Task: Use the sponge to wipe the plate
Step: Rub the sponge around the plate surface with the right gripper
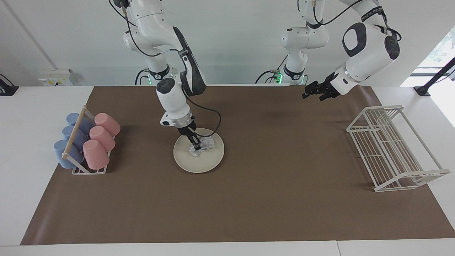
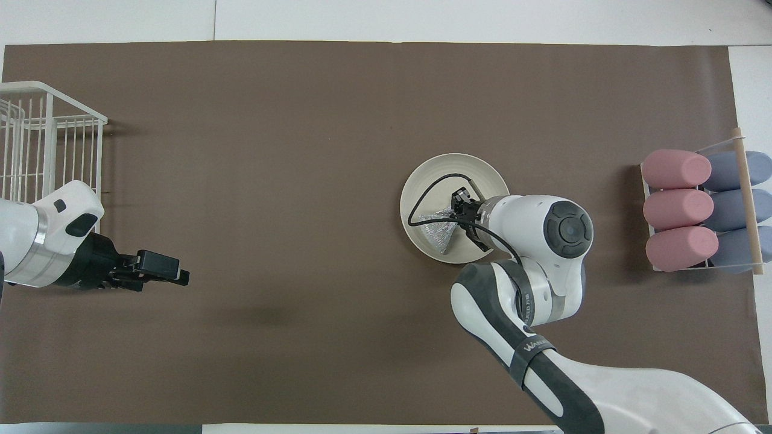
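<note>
The cream-white plate [image 1: 199,164] lies on the brown mat in front of the right arm, and it also shows in the overhead view [image 2: 449,172]. The silvery crinkly sponge [image 1: 206,144] lies inside the plate, on the part nearer the robots; the overhead view shows the sponge [image 2: 439,232] too. My right gripper [image 1: 196,145] points down onto the plate and is shut on the sponge, pressing it to the plate; the overhead view shows this gripper [image 2: 458,208] over the plate. My left gripper [image 1: 305,95] waits above the mat near the left arm's base, well away from the plate.
A white wire rack [image 1: 392,147] stands at the left arm's end of the table. A holder of pink and blue cups [image 1: 87,142] stands at the right arm's end. The right arm's black cable [image 1: 217,122] loops over the plate's rim.
</note>
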`<state>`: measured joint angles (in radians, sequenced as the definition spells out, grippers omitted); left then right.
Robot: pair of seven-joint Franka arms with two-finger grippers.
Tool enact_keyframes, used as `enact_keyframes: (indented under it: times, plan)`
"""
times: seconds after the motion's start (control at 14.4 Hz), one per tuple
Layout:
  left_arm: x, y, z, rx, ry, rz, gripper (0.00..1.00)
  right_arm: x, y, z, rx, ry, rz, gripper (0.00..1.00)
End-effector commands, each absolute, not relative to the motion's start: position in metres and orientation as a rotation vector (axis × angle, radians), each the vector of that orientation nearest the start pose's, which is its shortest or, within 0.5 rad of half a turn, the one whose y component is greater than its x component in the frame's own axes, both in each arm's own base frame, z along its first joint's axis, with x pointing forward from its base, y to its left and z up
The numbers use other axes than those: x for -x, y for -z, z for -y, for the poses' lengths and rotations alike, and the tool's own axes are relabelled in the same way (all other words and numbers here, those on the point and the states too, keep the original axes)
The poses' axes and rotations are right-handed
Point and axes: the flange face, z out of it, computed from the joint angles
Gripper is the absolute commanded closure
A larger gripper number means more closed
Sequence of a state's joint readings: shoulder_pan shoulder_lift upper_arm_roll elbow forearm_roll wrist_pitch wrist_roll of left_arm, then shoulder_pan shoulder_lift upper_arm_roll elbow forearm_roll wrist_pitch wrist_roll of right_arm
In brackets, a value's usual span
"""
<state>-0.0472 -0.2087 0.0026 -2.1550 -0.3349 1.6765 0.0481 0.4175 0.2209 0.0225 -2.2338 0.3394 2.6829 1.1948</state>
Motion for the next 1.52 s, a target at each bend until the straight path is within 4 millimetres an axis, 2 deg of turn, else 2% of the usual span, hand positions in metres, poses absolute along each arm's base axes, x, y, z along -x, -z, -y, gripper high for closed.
enact_keyframes:
  times: [0.0, 0.21, 0.42, 0.55, 0.62, 0.83, 1.18, 1.46]
  plan:
    - [-0.464, -0.475, 0.051, 3.417, -0.442, -0.007, 0.0, -0.51, -0.279, -0.237, 2.438, -0.017, -1.475, 1.0]
    - [-0.464, -0.475, 0.051, 3.417, -0.44, -0.007, 0.0, -0.515, -0.279, -0.227, 2.487, 0.006, -1.393, 1.0]
    - [-0.464, -0.476, 0.052, 3.417, -0.438, -0.01, 0.0, -0.534, -0.277, -0.178, 2.545, 0.056, -1.294, 1.0]
    - [-0.465, -0.48, 0.054, 3.416, -0.429, 0.0, 0.0, -0.54, -0.276, -0.161, 2.571, 0.078, -1.246, 1.0]
    - [-0.465, -0.48, 0.055, 3.414, -0.428, 0.022, 0.0, -0.54, -0.275, -0.16, 2.572, 0.077, -1.247, 1.0]
    - [-0.466, -0.481, 0.059, 3.414, -0.412, 0.015, 0.0, -0.536, -0.276, -0.169, 2.569, 0.066, -1.252, 1.0]
    - [-0.466, -0.48, 0.074, 3.405, -0.405, 0.02, 0.0, -0.507, -0.273, -0.237, 2.473, -0.028, -1.423, 1.0]
    - [-0.465, -0.479, 0.074, 3.404, -0.408, 0.024, 0.0, -0.505, -0.271, -0.237, 2.468, -0.037, -1.444, 1.0]
